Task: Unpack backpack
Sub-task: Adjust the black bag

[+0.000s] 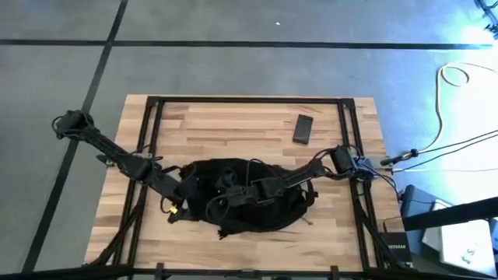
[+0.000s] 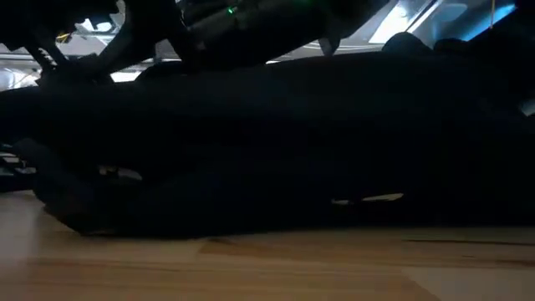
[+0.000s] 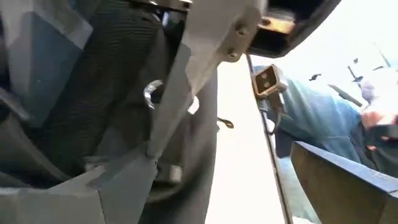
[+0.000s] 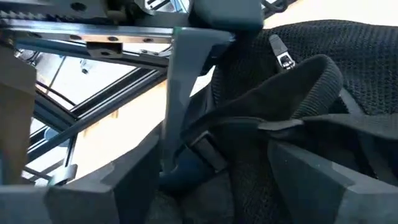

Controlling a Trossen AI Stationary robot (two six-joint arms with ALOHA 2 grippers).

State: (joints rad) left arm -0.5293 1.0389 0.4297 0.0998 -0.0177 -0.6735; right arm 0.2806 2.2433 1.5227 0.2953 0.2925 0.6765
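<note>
Backpack (image 1: 249, 206) lies flat at the table's (image 1: 233, 124) near-centre. Both grippers, left (image 1: 204, 193) and right (image 1: 233, 194), are down in its fabric; the right's fingers are spread around a strap, can't tell the state of the left's. Risk: fingers snag strap (image 4: 292, 106) webbing and drag the whole bag instead of opening it.

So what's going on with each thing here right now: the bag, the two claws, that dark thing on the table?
backpack: lying flat on the wooden table, both arms reaching onto it.
left claw: at the bag's left side; open or shut can't be told.
right claw: over the bag's middle, fingers spread around a black strap.
small dark flat object: lying alone on the table, apart from the bag.
</note>
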